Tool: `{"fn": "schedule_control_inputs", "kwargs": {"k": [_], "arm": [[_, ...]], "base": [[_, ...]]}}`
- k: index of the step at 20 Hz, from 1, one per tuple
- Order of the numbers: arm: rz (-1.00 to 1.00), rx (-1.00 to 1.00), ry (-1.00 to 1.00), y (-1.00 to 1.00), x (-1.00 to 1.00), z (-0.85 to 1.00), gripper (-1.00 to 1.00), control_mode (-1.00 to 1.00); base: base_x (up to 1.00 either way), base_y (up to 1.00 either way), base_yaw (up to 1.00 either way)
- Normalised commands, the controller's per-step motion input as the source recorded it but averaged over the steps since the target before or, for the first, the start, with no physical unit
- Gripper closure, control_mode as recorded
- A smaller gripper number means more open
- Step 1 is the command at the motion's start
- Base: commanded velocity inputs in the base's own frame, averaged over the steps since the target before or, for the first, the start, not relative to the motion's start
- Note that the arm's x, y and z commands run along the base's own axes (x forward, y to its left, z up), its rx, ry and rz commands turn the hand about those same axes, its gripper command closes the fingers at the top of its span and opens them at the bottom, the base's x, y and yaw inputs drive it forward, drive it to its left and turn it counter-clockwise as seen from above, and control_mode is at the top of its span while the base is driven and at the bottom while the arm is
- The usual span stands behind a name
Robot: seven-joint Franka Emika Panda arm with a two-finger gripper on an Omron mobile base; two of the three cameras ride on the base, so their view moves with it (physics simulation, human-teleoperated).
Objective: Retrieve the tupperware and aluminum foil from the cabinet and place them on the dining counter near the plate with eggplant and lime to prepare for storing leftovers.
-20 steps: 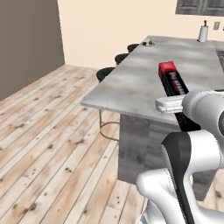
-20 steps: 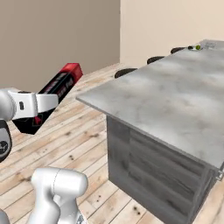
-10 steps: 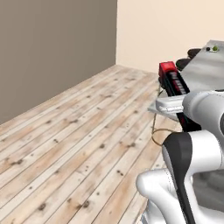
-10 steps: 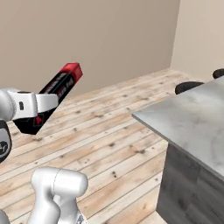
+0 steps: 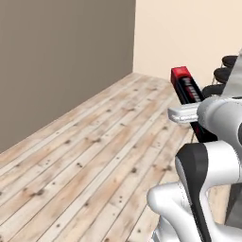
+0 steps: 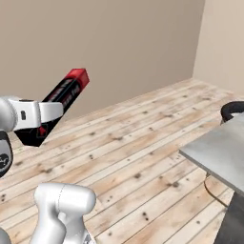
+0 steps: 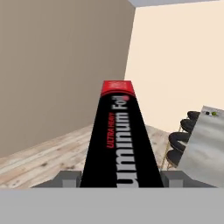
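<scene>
My gripper [image 7: 120,179] is shut on the aluminum foil [image 7: 117,135], a long black box with a red end that points away from the hand. The same box [image 5: 190,97] juts up and forward from the white hand [image 5: 183,113] over the wooden floor, and it slants up to the right [image 6: 61,97] in the right base view. A corner of the grey dining counter [image 6: 220,151] lies far right. On its far end [image 7: 205,144] sit a tiny green lime [image 7: 214,113] and a dark eggplant [image 7: 207,113]; the plate is too small to make out. The tupperware and the cabinet are out of view.
Black round stools [image 5: 222,74] line the counter's side, also one stool [image 6: 233,109] and two stools [image 7: 179,141]. A brown wall [image 5: 61,61] and a beige wall [image 7: 175,57] meet in a corner ahead. Wooden floor [image 6: 143,143] lies open between me and the walls.
The whole picture has swung, so the base has turned: the counter has slid off to the right and walls and floor have come in. The foil stays in the gripper.
</scene>
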Motion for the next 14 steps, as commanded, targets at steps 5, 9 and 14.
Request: {"fn": "schedule_control_inputs", "kwargs": {"k": [5,9,14], "arm": [[0.0,0.0,0.0,0.0,0.0,0.0,1.0,1.0],[0.0,0.0,0.0,0.0,0.0,0.0,1.0,1.0],[0.0,0.0,0.0,0.0,0.0,0.0,1.0,1.0]], "base": [[1.0,0.67,-0.44],[0.89,0.65,-0.55],[0.9,0.63,-0.54]]}}
